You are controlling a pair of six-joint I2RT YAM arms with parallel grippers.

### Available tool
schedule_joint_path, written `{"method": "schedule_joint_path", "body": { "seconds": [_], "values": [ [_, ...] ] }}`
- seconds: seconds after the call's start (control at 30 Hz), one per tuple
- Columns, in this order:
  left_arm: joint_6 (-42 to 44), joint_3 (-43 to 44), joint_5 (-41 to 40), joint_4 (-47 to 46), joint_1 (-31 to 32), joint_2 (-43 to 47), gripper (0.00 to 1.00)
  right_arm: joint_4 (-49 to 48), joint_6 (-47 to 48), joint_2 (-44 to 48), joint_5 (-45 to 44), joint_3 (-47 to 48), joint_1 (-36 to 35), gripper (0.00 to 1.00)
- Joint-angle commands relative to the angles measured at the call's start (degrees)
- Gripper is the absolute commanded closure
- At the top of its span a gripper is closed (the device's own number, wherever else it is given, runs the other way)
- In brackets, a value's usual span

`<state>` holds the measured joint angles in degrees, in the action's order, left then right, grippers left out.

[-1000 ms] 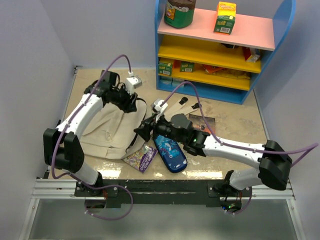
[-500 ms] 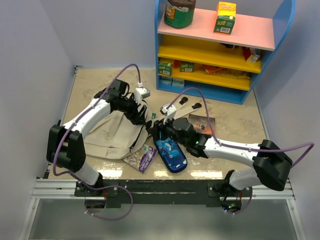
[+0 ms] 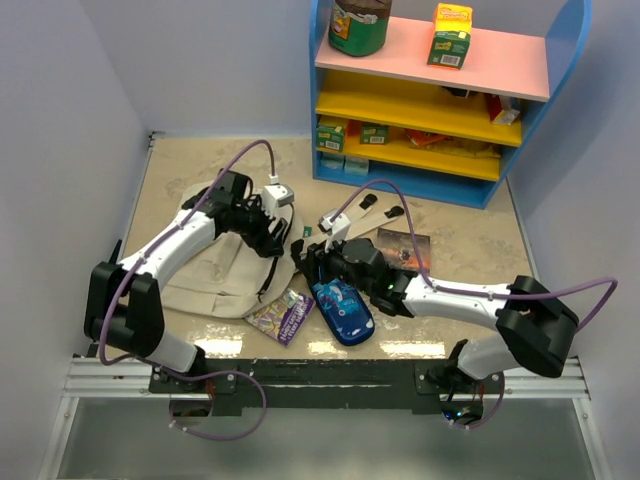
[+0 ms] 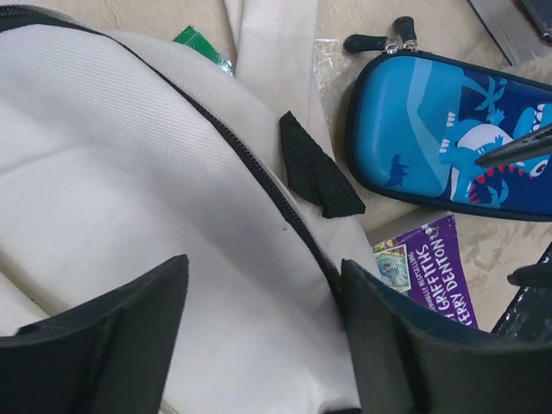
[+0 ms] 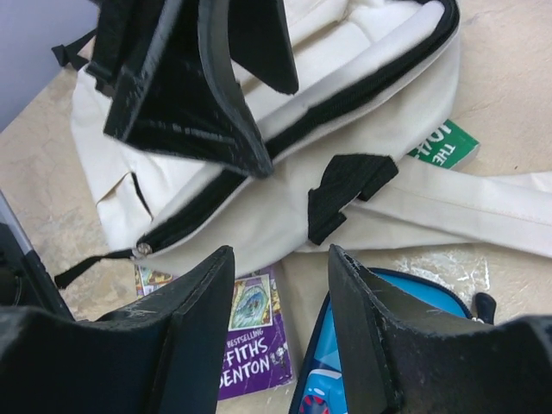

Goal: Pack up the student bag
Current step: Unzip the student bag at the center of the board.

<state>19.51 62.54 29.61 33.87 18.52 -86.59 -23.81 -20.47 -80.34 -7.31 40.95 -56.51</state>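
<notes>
The student bag (image 3: 210,272) lies flat on the left of the table, beige canvas with a dark zip (image 4: 259,177) along its opening. My left gripper (image 3: 270,236) hangs open just above the bag's cloth (image 4: 129,172), straddling the zip with nothing between its jaws (image 4: 263,272). My right gripper (image 3: 305,254) stands open at the bag's right edge (image 5: 280,259), over a black strap tab (image 5: 345,185), gripping nothing. In the right wrist view the left gripper's fingers (image 5: 198,95) are above the bag's zip.
A blue dinosaur pencil case (image 3: 342,308) and a purple paperback (image 3: 283,315) lie just right of the bag. A green booklet (image 4: 200,43) peeks from under the strap. A dark book (image 3: 402,245) lies further right. A stocked shelf (image 3: 440,100) stands at the back.
My left gripper has slid from the bag's far top corner toward its right edge and its jaws have spread wider. The right gripper shifted slightly right and narrowed a little.
</notes>
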Motion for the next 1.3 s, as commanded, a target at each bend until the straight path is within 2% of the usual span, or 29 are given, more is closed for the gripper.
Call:
{"method": "schedule_joint_path", "body": {
  "seconds": [0.0,0.07,0.1,0.17,0.2,0.27,0.3,0.33,0.53,0.67,0.87,0.93,1.13,1.27],
  "values": [
    [2.11,0.65,2.03,-0.47,-1.91,3.09,0.33,-3.26,-0.71,-0.08,1.07,-0.78,0.17,0.50],
    [2.73,-0.57,3.00,-0.64,-1.82,3.97,0.42,-3.61,-0.62,-0.79,1.33,-0.61,0.17,0.50],
    [2.90,-0.93,3.44,-0.82,-1.91,4.23,0.50,-3.70,-0.62,-1.14,1.42,-0.35,0.17,0.50],
    [3.26,-1.37,5.01,-0.30,-1.91,4.23,0.61,-3.78,-0.45,-1.93,1.60,0.09,0.17,0.51],
    [3.26,-1.55,5.46,-0.12,-1.91,4.06,0.72,-3.78,-0.36,-2.19,1.77,0.36,0.17,0.51],
    [3.52,-1.72,6.60,0.23,-2.00,3.97,0.85,-3.87,-0.01,-3.07,1.69,0.80,0.17,0.51],
    [3.52,-1.81,7.04,0.50,-2.00,3.88,0.97,-3.70,0.25,-3.42,1.51,1.32,0.17,0.51],
    [3.69,-1.72,7.57,1.28,-2.09,3.79,1.00,-3.61,0.69,-3.77,1.51,1.67,0.26,0.51],
    [3.61,-0.67,13.01,5.93,-4.46,3.79,1.00,-2.82,2.71,-8.17,1.16,5.28,0.35,0.51],
    [4.13,0.91,18.37,9.45,-8.67,3.88,1.00,-2.90,4.03,-10.98,1.07,8.00,0.35,0.52],
    [7.21,1.62,19.79,13.85,-9.21,5.02,1.00,-4.30,5.18,-15.72,1.51,12.22,0.35,0.53],
    [7.65,2.05,19.27,14.29,-9.30,5.98,1.00,-5.19,5.18,-16.95,1.86,12.40,0.35,0.55],
    [7.03,5.30,9.78,14.29,-9.38,7.13,1.00,-7.56,2.89,-19.59,4.32,9.33,0.00,0.61],
    [9.14,10.39,9.42,14.73,-9.47,6.70,1.00,-6.61,2.54,-20.47,4.58,8.36,-0.44,0.61]
  ]
}}
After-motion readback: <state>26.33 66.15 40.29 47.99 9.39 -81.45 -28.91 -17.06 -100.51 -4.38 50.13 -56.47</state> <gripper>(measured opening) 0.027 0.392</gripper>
